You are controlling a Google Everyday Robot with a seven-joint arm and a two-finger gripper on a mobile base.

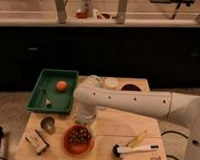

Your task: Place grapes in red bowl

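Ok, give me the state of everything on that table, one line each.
grapes: in the red bowl.
red bowl: upright, holding the grapes.
gripper: pointing down, just above the bowl's far rim.
orange: in the green tray.
green tray: flat, at the table's left rear corner.
metal cup: seemingly on its side.
brush: lying flat near the front edge.

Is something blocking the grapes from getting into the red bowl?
Nothing visible is in the way. The grapes already seem to lie inside the red bowl. The gripper hangs just above the bowl's back rim, with nothing between it and the grapes.
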